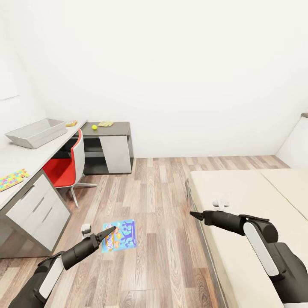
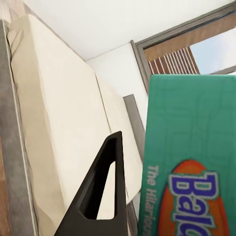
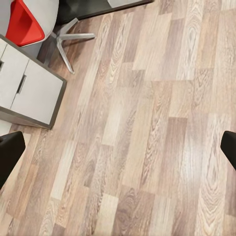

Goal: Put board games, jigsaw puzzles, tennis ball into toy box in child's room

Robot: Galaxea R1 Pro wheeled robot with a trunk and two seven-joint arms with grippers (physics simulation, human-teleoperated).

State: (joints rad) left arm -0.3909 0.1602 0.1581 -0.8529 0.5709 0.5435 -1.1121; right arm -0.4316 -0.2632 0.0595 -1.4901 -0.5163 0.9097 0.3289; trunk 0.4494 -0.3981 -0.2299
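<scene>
Left fingers grip board game; right fingers apart

**Cut off, covered, or too small to read**

In the left wrist view the green-edged board game runs off the picture's edge, its title cut after a few letters. In the head view the middle of its left edge sits behind the left gripper. The jigsaw puzzle on the surface is clipped at the edge. The small items near the tennis ball are too small to identify. The right gripper's fingertips are cropped at both sides.
</scene>
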